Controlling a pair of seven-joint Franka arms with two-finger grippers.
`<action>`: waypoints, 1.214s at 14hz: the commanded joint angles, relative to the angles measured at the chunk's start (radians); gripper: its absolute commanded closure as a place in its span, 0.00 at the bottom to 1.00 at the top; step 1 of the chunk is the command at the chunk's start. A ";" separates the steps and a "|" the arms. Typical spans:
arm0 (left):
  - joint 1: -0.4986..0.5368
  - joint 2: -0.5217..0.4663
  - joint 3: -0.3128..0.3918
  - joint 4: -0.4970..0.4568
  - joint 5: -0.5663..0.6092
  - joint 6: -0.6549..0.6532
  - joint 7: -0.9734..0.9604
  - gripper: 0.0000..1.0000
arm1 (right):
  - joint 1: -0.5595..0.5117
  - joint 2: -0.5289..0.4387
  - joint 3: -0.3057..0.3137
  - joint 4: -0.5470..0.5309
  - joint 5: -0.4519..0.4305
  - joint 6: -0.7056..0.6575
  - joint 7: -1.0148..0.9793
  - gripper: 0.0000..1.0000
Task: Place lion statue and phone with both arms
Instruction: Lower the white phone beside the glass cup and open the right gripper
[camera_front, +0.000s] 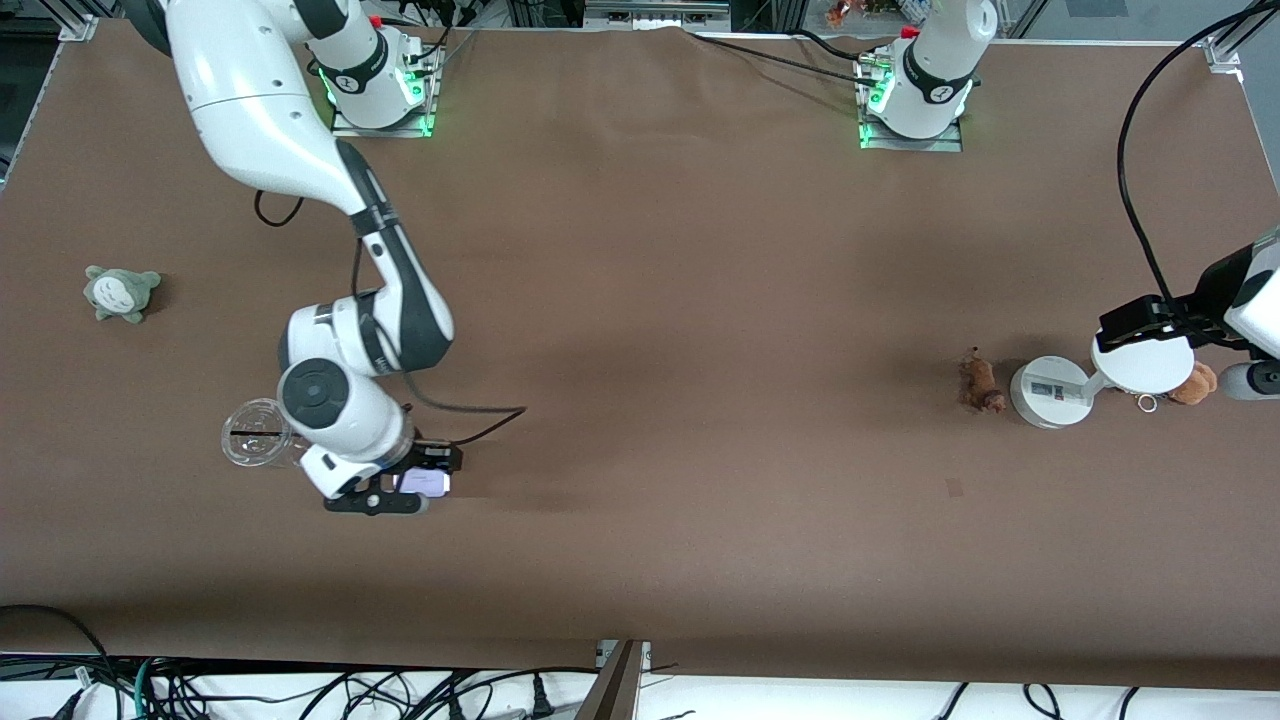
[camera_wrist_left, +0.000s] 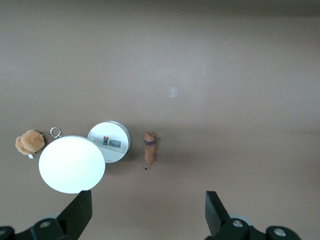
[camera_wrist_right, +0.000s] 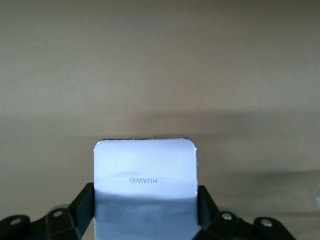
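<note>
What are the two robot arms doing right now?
The right gripper has its fingers closed on the sides of the phone, low at the right arm's end of the table beside a clear plastic cup. The left gripper hangs open, holding nothing, high over the left arm's end of the table. There the lion statue lies on the table beside a round white stand, with a small brown plush nearby. A grey-green plush sits apart.
</note>
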 joint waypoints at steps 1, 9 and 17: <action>-0.008 -0.058 -0.002 -0.022 0.010 -0.038 -0.007 0.00 | -0.001 -0.041 0.015 -0.094 0.048 0.077 -0.016 0.39; -0.015 -0.158 0.038 -0.171 -0.056 -0.028 -0.024 0.00 | -0.004 -0.076 0.015 -0.258 0.049 0.258 -0.128 0.01; 0.003 -0.129 0.032 -0.154 -0.057 -0.028 -0.012 0.00 | -0.012 -0.360 -0.040 -0.191 0.049 -0.145 -0.130 0.00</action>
